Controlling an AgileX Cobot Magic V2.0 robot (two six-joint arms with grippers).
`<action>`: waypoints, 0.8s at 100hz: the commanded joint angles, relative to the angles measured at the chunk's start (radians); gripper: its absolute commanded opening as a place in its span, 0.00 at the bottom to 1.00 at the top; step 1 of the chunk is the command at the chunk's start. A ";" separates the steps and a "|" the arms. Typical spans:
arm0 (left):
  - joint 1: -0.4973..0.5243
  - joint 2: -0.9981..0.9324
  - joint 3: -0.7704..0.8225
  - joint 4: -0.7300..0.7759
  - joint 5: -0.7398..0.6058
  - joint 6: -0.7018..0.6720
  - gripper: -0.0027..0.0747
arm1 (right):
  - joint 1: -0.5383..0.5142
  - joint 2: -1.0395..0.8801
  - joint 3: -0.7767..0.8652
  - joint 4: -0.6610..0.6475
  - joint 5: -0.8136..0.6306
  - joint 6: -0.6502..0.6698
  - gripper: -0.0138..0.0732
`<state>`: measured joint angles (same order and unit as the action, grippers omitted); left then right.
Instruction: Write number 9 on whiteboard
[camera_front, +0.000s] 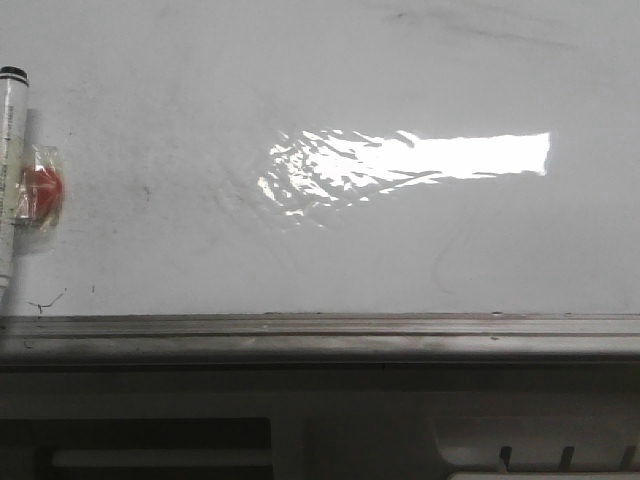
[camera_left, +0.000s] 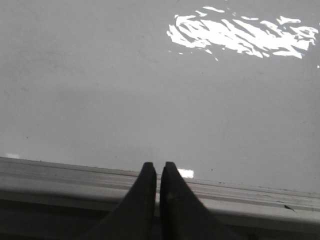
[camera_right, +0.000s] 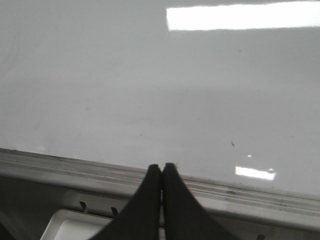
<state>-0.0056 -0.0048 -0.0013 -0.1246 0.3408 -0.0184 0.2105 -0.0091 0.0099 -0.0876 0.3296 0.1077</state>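
The whiteboard (camera_front: 320, 90) fills the front view, glossy white with faint grey smudges and a bright glare patch (camera_front: 420, 155). No number 9 shows on it in any view. A white marker with a black cap (camera_front: 12, 150) lies at the far left edge, with a red piece under clear tape (camera_front: 38, 190) on it. My left gripper (camera_left: 159, 166) is shut and empty, its tips over the board's grey edge rail (camera_left: 60, 172). My right gripper (camera_right: 161, 166) is shut and empty over the rail (camera_right: 75, 167). Neither gripper shows in the front view.
The grey metal rail (camera_front: 320, 328) runs along the board's near edge. A tiny dark scribble (camera_front: 42, 300) sits at the near left corner. Below the rail, a pale moulded part with slots (camera_right: 90, 210) shows.
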 joint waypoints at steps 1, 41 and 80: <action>0.001 -0.029 0.030 -0.015 -0.037 -0.008 0.01 | -0.006 -0.021 0.028 -0.014 -0.038 0.001 0.10; 0.001 -0.029 0.030 -0.015 -0.037 -0.008 0.01 | -0.006 -0.021 0.028 -0.019 -0.306 0.001 0.10; -0.002 -0.029 0.030 -0.457 -0.210 -0.008 0.01 | -0.006 -0.021 0.018 0.331 -0.463 0.001 0.10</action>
<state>-0.0056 -0.0048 -0.0013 -0.3147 0.2803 -0.0184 0.2105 -0.0091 0.0099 0.1101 -0.0659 0.1077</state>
